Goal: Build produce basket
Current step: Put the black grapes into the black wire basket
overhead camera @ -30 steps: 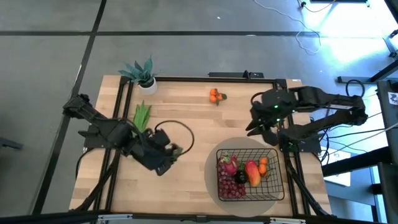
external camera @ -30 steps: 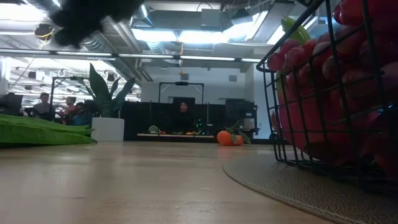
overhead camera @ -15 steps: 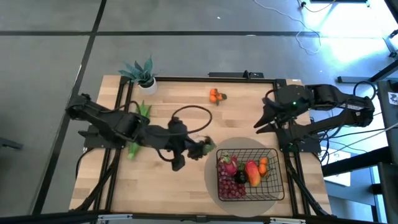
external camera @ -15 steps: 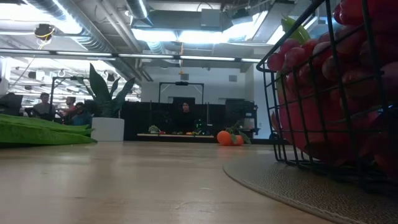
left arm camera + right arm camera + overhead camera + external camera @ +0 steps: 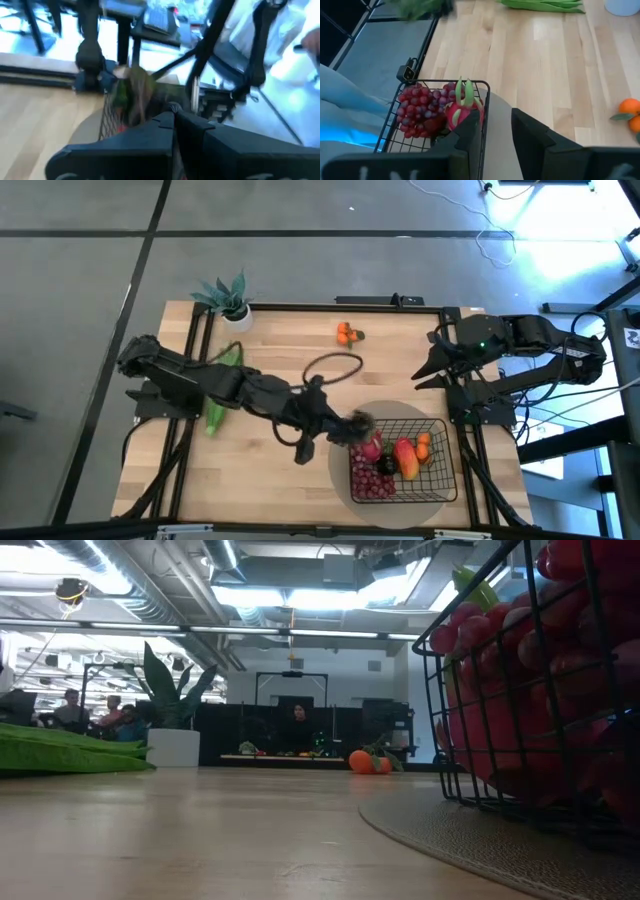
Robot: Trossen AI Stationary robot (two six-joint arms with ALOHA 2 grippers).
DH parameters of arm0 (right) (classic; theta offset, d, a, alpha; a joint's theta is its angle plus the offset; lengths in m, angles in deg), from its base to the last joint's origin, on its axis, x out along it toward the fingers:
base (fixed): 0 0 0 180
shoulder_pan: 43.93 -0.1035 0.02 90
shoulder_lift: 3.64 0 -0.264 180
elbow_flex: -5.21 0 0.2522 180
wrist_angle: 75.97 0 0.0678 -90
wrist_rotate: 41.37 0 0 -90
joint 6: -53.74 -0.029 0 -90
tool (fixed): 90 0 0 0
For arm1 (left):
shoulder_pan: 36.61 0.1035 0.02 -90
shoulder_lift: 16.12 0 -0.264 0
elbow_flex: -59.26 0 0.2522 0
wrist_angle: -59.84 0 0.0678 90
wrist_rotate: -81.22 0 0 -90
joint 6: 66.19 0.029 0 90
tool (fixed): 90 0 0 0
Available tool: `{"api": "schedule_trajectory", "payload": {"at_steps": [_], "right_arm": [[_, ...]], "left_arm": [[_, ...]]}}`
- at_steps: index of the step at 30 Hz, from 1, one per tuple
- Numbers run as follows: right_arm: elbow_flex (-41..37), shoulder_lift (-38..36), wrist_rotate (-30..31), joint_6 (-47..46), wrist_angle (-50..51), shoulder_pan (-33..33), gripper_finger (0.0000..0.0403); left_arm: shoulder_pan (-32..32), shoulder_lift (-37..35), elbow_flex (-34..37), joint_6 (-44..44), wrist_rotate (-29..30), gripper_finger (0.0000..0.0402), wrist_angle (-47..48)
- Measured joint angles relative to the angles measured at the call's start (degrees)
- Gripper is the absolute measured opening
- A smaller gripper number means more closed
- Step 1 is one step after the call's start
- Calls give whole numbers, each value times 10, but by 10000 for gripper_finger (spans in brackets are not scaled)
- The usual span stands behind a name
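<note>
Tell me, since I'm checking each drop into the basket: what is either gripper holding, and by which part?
The left gripper, shut, carries a green, leafy vegetable at the basket's edge; the held part is blurred. The right gripper holds nothing.

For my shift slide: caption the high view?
Left gripper carries a green vegetable to the basket; right gripper waits.

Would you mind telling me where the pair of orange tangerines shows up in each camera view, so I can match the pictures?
High view: tangerines near the table's far edge, centre.
Low view: tangerines far across the table, just right of centre.
Left wrist view: not in it.
Right wrist view: tangerines at the right edge.
Shared landmark: the basket, in every view.
</note>
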Motion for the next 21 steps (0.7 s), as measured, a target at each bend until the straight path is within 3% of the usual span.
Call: {"api": "schedule_trajectory", "payload": {"at_steps": [11,21], "right_arm": [[0,0,0,2,1,0,95],[0,0,-2,17,12,0,95]], "left_arm": [[26,73,1,25,-140,0,-97],[37,116,2,-4,-201,0,-127]]}}
